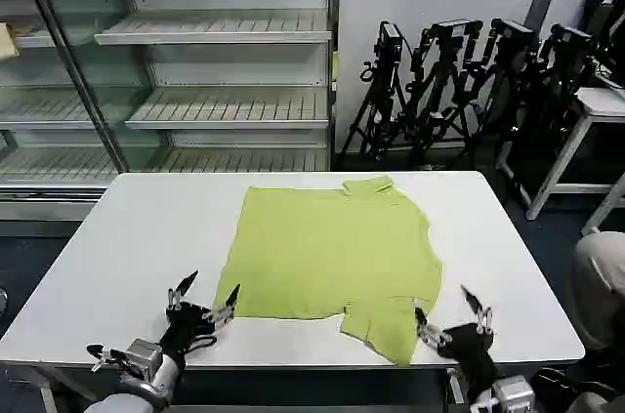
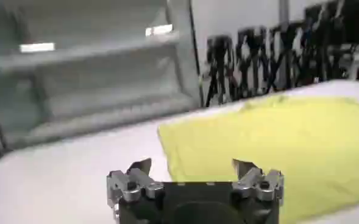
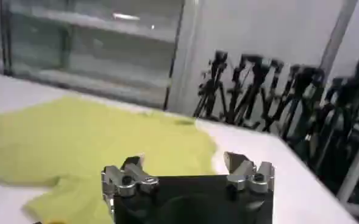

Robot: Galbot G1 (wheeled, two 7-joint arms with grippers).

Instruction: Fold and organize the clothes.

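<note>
At the bottom of the head view, the left end effector (image 1: pixel 203 298) sits low left over the near edge of the white bench (image 1: pixel 117 247), fingers spread apart and holding nothing. The right end effector (image 1: pixel 451 317) sits low right, also spread and empty, its inner fingertip just beside the trailing sleeve corner of the shirt.

The lime short-sleeved collared shirt (image 1: pixel 332 252) lies flat at the centre of the frame, beyond and between the two end effectors. Its long axis runs from the hem at the left across to the neck at the right, tilted slightly. One sleeve (image 1: pixel 383 325) sags toward the lower right, close to the bench's front edge.

The coming move, as I judge it, turns on this: each end effector faces one near corner of the shirt. The left is nearer the lower-left hem corner, the right nearer the sleeve, so a two-sided pick at the near edge looks likely.

The left wrist view shows its own end effector (image 2: pixel 192 173) open, with the shirt (image 2: pixel 270 140) starting just past the inner finger. The right wrist view shows its end effector (image 3: pixel 185 170) open with the shirt (image 3: pixel 88 143) spreading ahead and under it. Beyond stand empty shelves (image 1: pixel 215 32) at the upper left and tripods (image 1: pixel 459 81) at the upper right.
</note>
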